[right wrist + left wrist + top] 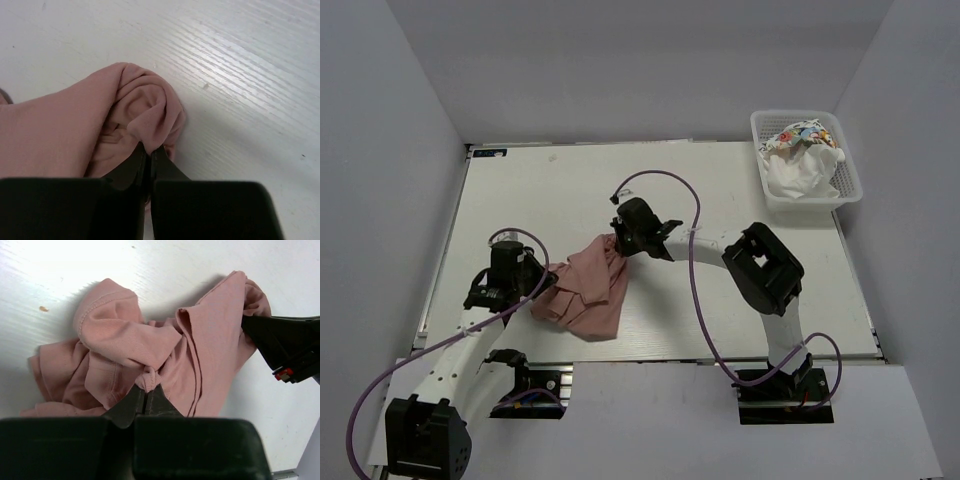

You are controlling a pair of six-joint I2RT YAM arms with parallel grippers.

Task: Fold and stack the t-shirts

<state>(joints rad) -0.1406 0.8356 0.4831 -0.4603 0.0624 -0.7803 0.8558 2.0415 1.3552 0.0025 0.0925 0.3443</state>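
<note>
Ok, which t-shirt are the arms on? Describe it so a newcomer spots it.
On the white table, look at the near half, left of centre. A crumpled dusty pink t-shirt lies there, pinched by the left gripper and right gripper at opposite sides. It is the only pink cloth; the white t-shirts sit in the basket at the far right corner.

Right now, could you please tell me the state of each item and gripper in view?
pink t-shirt: crumpled, unfolded, pinched in two places.
left gripper: shut on a fold of the pink t-shirt.
right gripper: shut on another fold of the pink t-shirt.
white t-shirt: crumpled, unfolded, in the basket.
printed t-shirt: bunched up, unfolded, in the basket.
basket: upright, holding those two shirts.
</note>
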